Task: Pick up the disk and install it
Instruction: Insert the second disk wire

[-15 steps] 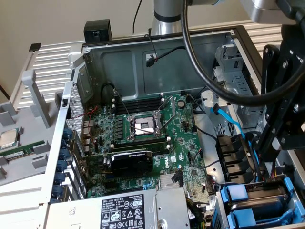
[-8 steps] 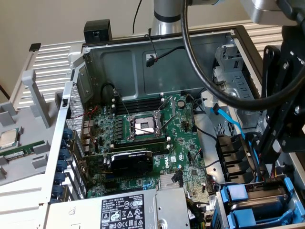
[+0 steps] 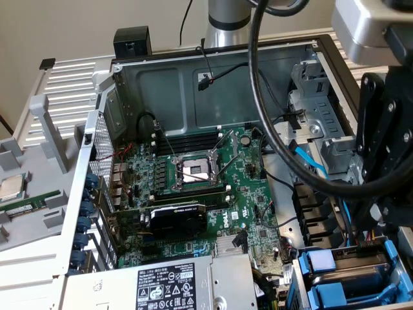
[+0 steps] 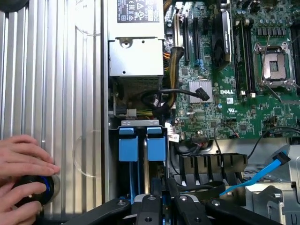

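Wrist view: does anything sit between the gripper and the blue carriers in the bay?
Nothing visible does: the gripper is right at the blue carriers. A black cable hangs over the case; hands rest outside it.

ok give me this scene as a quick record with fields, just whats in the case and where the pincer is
setting: open computer case lying on its side
pincer: shut, over the blue carrier tabs at the drive bay
disk: in the bay, mostly hidden under the tabs; seating cannot be judged
motherboard: green, empty CPU socket
graphics card: black, installed
power supply: grey box with label
cable: blue SATA, loose
person: hands on a round knob outside the case
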You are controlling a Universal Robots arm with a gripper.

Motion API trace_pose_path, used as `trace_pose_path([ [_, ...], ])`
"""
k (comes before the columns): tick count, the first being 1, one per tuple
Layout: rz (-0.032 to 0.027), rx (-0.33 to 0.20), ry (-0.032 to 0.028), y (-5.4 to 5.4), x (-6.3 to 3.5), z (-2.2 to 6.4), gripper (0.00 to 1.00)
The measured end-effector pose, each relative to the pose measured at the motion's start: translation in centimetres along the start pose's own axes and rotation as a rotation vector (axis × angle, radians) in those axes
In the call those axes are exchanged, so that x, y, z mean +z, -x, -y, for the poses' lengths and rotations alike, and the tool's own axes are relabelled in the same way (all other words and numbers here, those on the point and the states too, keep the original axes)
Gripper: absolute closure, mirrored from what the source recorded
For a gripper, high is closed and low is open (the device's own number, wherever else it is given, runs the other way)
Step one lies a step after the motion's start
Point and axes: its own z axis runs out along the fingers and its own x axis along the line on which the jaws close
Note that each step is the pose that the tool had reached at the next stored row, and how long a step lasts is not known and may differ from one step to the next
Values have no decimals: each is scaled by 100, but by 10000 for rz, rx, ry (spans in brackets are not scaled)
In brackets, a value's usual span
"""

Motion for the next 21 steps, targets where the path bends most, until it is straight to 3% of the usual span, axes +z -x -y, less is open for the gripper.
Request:
trace_pose_path([
  [4,95,-15,4,-34,72,9,84],
  [8,98,-38,2,-40,112,-5,84],
  [12,263,-74,-25,-41,143,-18,84],
  [15,277,-77,-31,-44,177,-17,84],
  [19,283,-89,-176,-45,216,-18,84],
  [21,286,-95,-212,-46,227,-17,84],
])
